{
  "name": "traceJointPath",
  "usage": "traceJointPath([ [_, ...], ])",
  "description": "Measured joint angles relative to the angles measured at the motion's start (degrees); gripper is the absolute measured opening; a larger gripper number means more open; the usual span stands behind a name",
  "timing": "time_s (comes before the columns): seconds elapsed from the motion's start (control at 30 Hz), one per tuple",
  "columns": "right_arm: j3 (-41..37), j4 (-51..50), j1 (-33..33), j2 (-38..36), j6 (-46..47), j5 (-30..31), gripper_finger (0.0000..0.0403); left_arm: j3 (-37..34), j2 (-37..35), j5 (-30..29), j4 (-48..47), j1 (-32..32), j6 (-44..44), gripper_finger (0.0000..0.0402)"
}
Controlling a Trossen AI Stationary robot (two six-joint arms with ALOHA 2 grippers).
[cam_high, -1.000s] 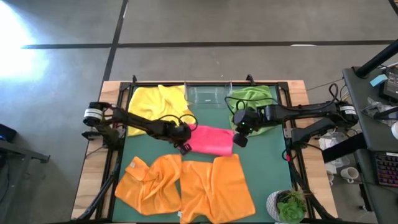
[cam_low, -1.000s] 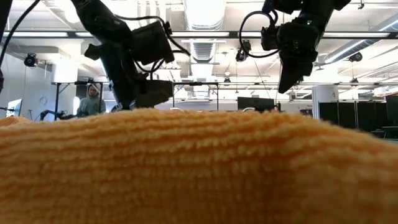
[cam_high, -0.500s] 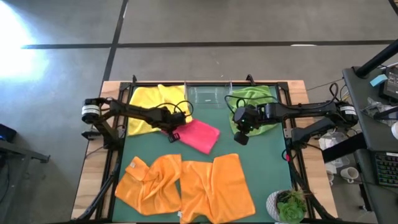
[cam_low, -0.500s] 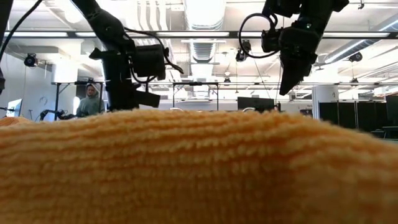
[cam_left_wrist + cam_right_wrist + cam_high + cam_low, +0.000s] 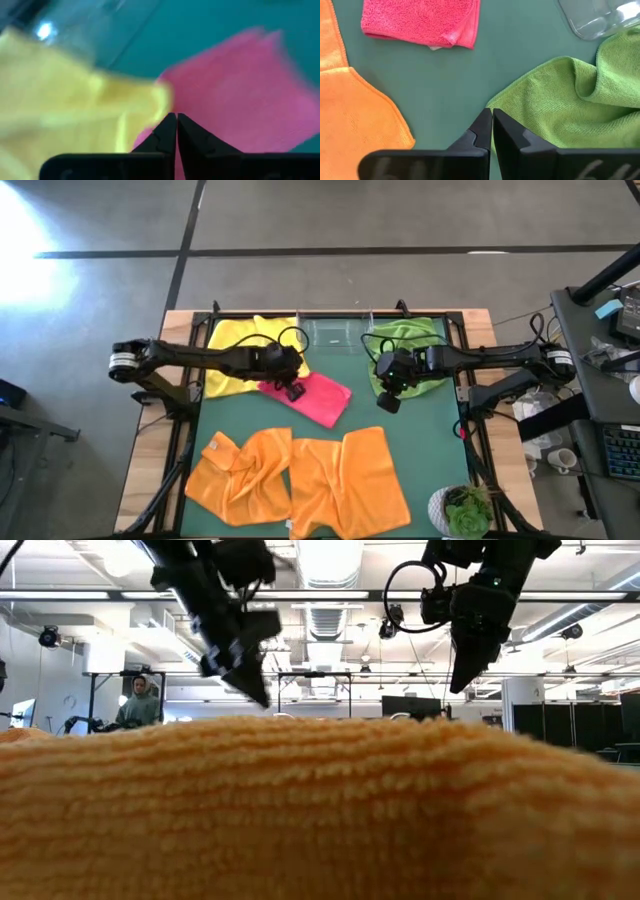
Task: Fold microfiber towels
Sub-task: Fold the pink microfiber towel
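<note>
The pink towel (image 5: 322,397), folded into a small rectangle, lies flat on the green mat at the middle. My left gripper (image 5: 295,390) is shut and bare above its left corner, beside the yellow towel (image 5: 245,340). In the low view its tips (image 5: 262,698) are raised. The wrist view shows the pink towel (image 5: 240,100) and the yellow towel (image 5: 60,110) under the shut fingers (image 5: 176,117). My right gripper (image 5: 388,402) is shut and empty, raised over the near-left edge of the crumpled green towel (image 5: 570,100). Two orange towels (image 5: 240,475), (image 5: 350,480) lie spread at the near edge.
A clear plastic tray (image 5: 330,332) stands at the far edge between the yellow and green towels. A potted plant (image 5: 465,510) sits at the near right corner. An orange towel (image 5: 320,810) fills the lower half of the low view. Bare mat shows between the pink and green towels.
My left gripper has gone toward the table's far left with the pink towel's left corner. The towel has slid a little to the left and far and has turned slantwise. The gripper has then risen and tipped, and the towel lies still.
</note>
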Motion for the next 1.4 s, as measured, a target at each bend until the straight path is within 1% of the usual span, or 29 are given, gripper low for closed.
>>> traceJointPath([
  [0.17, 0.0, -0.04, 0.0, 0.0, -1.18, 0.0, 0.0009, -0.42, 1.8, 0.7, 10.59, -3.33, -4.26, 0.0],
  [0.27, 0.0, -0.03, 0.0, 0.0, -2.11, 0.0, 0.0009, -0.36, 4.89, 1.97, 16.4, -5.86, -4.77, 0.0],
  [0.37, 0.0, -0.02, 0.0, 0.0, -2.44, 0.0, 0.0009, 0.02, 9.29, 2.21, 19.55, -8.08, -4.81, 0.0],
  [0.53, 0.0, -0.02, 0.0, 0.0, -3.34, 0.0, 0.0009, 2.72, 16.7, 2.46, 21.03, -10.55, -6.16, 0.0],
  [0.63, 0.0, 0.0, 0.0, 0.0, -3.78, -0.01, 0.0009, 4.66, 20.68, 4.32, 21.05, -11.62, -6.09, 0.0],
  [0.77, 0.0, -0.02, 0.0, 0.0, -3.93, 0.0, 0.0009, 6.18, 24.78, 5.32, 20.87, -12.66, -6.25, 0.0],
  [0.9, 0.0, -0.04, 0.0, 0.0, -3.91, -0.01, 0.0009, 7.03, 25.63, 7.67, 19.27, -13.89, -6.26, 0.0],
  [0.97, 0.0, -0.04, 0.0, 0.0, -3.91, 0.0, 0.0009, 7.11, 25.66, 8.36, 16.95, -14.68, -6.24, 0.0],
  [1.17, 0.0, -0.02, 0.0, 0.0, -3.2, -0.02, 0.0009, 7.17, 24.84, 10.92, 5.67, -17.25, -6.05, 0.0],
  [1.4, 0.0, 0.04, 0.0, 0.0, -1.75, -0.04, 0.0009, 6.94, 21.14, 11.23, -6.55, -19.08, -1.74, 0.0],
])
